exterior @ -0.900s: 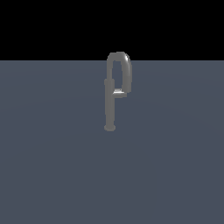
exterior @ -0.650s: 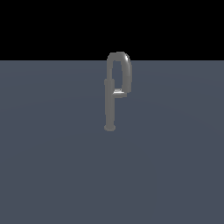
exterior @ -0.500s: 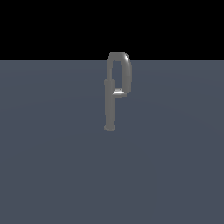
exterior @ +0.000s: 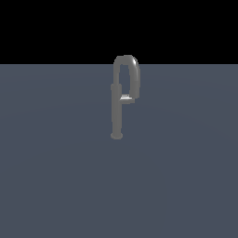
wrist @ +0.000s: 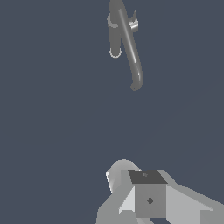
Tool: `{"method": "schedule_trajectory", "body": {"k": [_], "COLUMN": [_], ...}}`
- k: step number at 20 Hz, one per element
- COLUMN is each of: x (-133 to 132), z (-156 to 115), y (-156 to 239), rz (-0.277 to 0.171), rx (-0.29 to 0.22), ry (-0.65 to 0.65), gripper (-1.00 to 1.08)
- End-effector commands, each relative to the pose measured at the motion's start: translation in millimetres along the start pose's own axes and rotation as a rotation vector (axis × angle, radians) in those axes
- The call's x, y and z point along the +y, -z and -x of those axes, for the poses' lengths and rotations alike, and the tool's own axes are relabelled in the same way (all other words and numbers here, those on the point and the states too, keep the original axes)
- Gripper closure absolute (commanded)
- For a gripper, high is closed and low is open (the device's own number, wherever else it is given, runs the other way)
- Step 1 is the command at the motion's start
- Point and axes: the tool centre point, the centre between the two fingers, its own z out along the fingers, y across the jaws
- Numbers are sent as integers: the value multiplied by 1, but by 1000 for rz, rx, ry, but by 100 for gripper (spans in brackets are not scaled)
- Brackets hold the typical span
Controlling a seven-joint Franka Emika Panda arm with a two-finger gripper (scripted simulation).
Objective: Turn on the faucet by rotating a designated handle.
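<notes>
Standing upright on the grey desk, one faucet is resting on its small round foot, with its narrow gooseneck arching over from the top of the post. One handle is projecting crosswise from the post, roughly midway up and inside the span of the arch, on the exterior view's right of the post. This placement is judged to be leaving the handle reachable from the open side of the faucet, so a push against the bar can rotate it about the post.

In the wrist view the faucet is appearing well apart from the gripper body, and the handle is showing as a small pale stub beside the post. The arm is not appearing in the exterior view.

Only the gripper housing is showing; the fingers are not distinguishable, so their opening cannot be told, and nothing is seen held. No contact with the handle is occurring yet.
</notes>
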Motion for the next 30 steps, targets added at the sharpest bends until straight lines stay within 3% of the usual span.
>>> {"method": "schedule_trajectory", "body": {"k": [1,30], "x": [-2,-5], "z": [-10,-167], "y": [0,-31], "rz": [-24,-394], "rx": [-30,-484], "ry": [-23,-368], "gripper": [108,108]}}
